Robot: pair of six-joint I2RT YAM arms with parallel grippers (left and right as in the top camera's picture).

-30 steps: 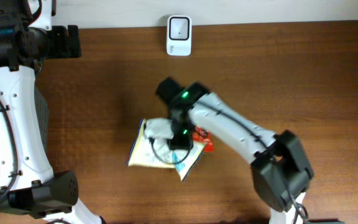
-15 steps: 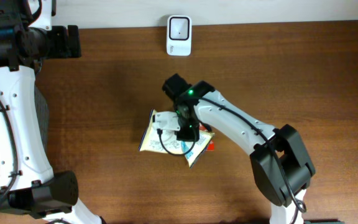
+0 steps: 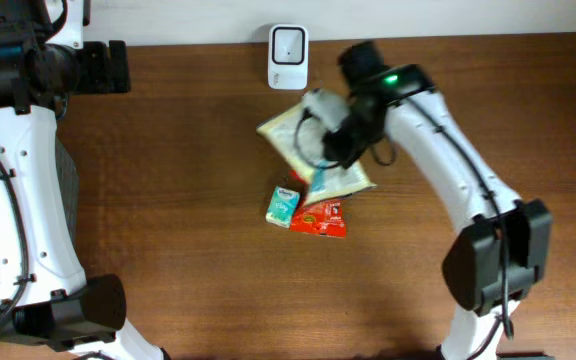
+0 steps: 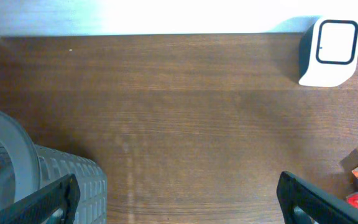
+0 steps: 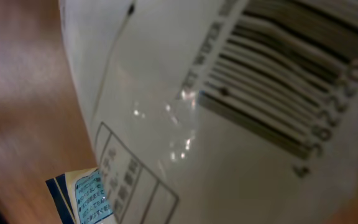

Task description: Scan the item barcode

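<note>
**Packet in right claw, just short of scanner**

Brown wooden table (image 3: 168, 220). The left claw (image 4: 179, 208) is released with its fingers wide apart. It sits at the far-left corner over bare wood, with a grey ribbed basket (image 4: 67, 183) next to it.

The right claw (image 3: 333, 142) is clenched on the pale packet (image 3: 290, 135). The packet is near the white scanner (image 3: 288, 57) at the table's far edge, slightly front-right of it and not touching. It is probably held clear of the table, but the overhead view doesn't settle height.

In the right wrist view the packet's barcode (image 5: 278, 74) fills the upper right, soft focus.

On the table just in front of the packet lie a red sachet (image 3: 321, 218) and, just beside it on the left, a small teal carton (image 3: 283, 204).
</note>
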